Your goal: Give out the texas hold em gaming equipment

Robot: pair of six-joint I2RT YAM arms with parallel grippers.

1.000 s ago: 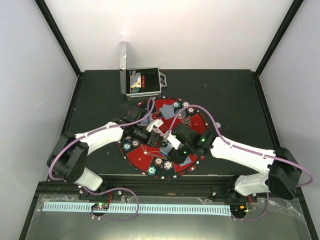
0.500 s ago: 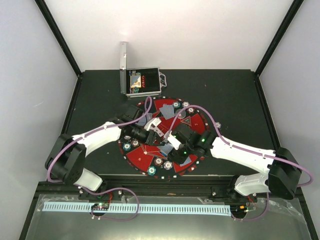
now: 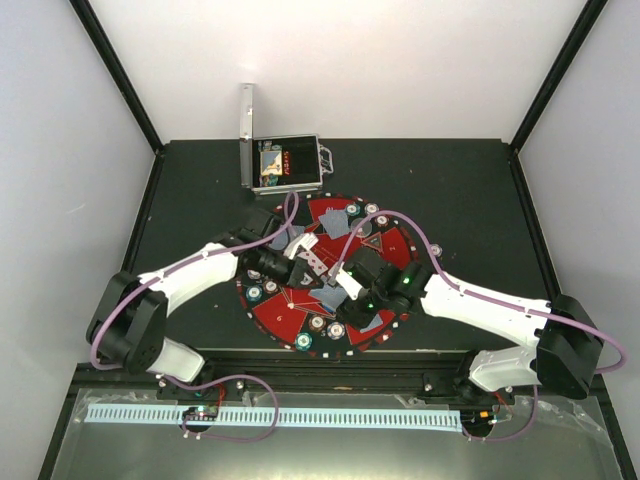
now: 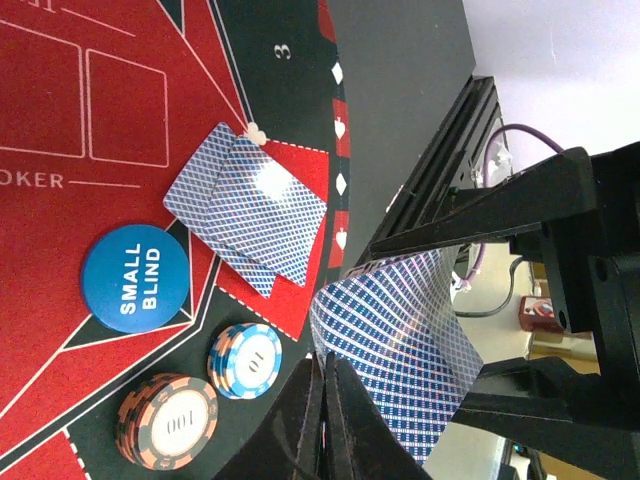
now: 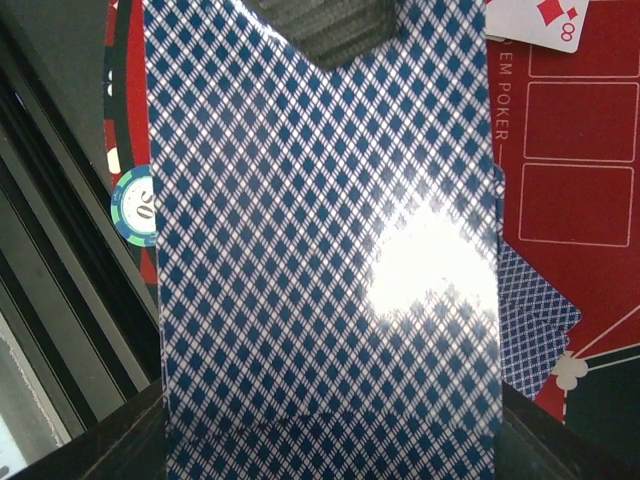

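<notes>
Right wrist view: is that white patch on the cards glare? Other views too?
Right wrist: yes, glare washing out the pattern on the held cards, which fill the frame. Left wrist: a smaller glint on the face-down pair; the bent card reads cleanly. Top external: evenly lit.

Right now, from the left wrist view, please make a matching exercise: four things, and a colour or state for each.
1 Small Blind disc
2 chip marked 10
3 chip stack marked 100
4 bent card

a orange-brown
b gripped by the left pincer
c solid blue
d light blue and white

Pairs: 1-c, 2-d, 3-a, 4-b
</notes>
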